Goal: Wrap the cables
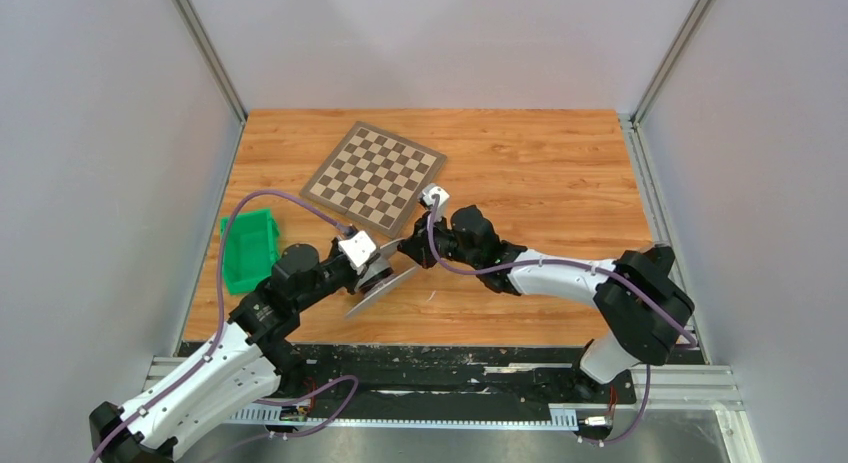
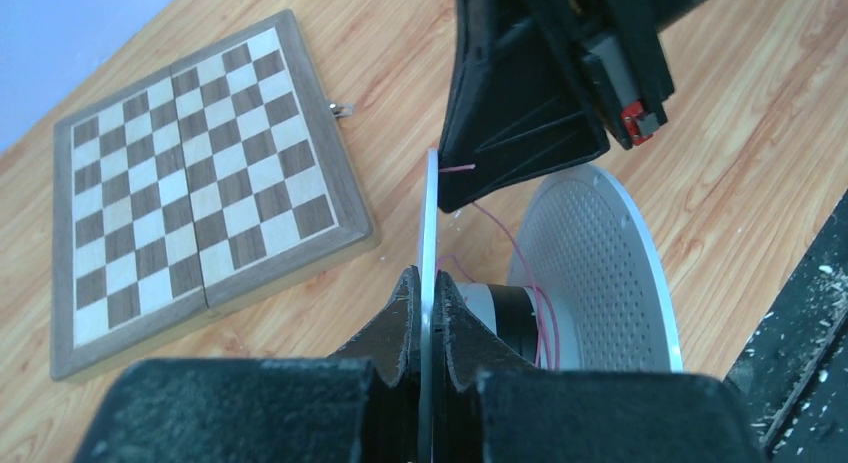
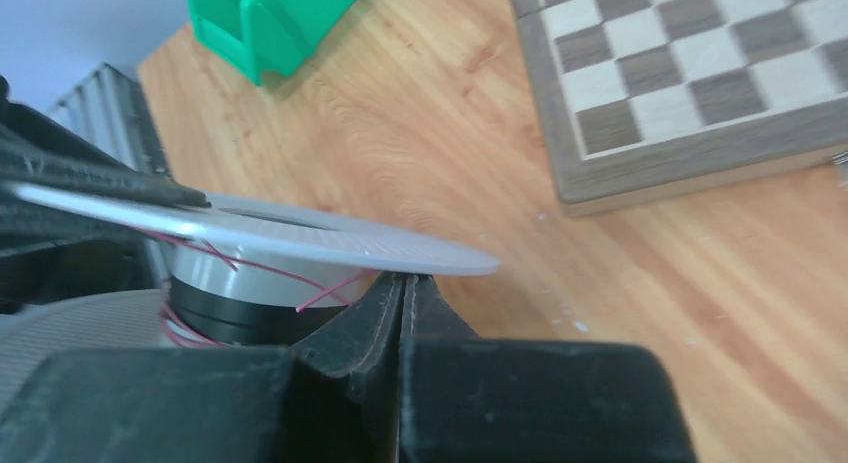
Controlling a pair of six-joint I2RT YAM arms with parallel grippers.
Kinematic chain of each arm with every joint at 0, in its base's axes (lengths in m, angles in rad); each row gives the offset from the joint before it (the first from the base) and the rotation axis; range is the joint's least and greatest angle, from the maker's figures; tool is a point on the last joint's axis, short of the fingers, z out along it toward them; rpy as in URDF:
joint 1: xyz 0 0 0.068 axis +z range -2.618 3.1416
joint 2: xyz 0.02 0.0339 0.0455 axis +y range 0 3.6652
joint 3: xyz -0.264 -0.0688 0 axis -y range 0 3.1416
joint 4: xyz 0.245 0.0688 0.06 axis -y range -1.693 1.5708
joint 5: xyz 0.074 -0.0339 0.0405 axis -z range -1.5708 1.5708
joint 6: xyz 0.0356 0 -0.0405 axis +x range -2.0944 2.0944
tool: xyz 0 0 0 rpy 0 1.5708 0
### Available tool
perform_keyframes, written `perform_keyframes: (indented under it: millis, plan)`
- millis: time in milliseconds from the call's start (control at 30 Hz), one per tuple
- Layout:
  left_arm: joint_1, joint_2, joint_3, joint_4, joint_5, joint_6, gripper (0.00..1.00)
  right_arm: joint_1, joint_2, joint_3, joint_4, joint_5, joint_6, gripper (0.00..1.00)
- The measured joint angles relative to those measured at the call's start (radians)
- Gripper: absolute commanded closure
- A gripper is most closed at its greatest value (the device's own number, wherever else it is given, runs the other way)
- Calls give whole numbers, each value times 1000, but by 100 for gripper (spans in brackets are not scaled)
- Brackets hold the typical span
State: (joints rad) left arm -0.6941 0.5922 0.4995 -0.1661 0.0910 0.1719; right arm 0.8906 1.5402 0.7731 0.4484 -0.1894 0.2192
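arms (image 1: 555, 275) angle inward, left fingers (image 2: 398, 328) and right fingers (image 3: 372, 318) pinched at spool (image 1: 385, 289).

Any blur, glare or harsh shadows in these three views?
Top view: even light, sharp, no glare. Left wrist: left fingers blurred up close, chessboard crisp, spool bright but not blown out. Right wrist: right fingers and spool soft, wire readable, bin slightly soft.

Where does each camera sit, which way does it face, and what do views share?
Top external: above, behind the robot, looking down on the wooden table; left arm and right arm show.
Left wrist: looks along the left gripper, clamped on the grey plastic spool; right gripper shows beyond.
Right wrist: looks along the right gripper, pinching thin red wire under the spool's flange.
Shared: spool and checkered wooden chessboard in all three.
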Motion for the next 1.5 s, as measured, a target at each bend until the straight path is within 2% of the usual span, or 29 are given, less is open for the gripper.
perform_keyframes:
  millis: [200,367,500,700,833,1000,1500]
  plan:
    - [-2,-29,-52,80,65,120,100,-21,64,55,-45,-146,314,100]
    - [-2,-38,-56,84,85,176,100,-40,77,55,-52,-173,521,100]
    - [-8,-43,-56,85,84,219,100,-45,76,54,-58,-173,624,100]
    - [-23,-42,-56,93,84,248,100,-45,44,41,-101,-150,692,100]
    - [-26,-40,-56,95,81,251,100,-45,39,28,-92,-149,719,93]
    - [-29,-24,-56,93,80,250,100,-46,41,7,-74,-150,743,90]
    - [-38,2,-53,93,89,250,100,-48,22,-36,-62,-126,758,92]
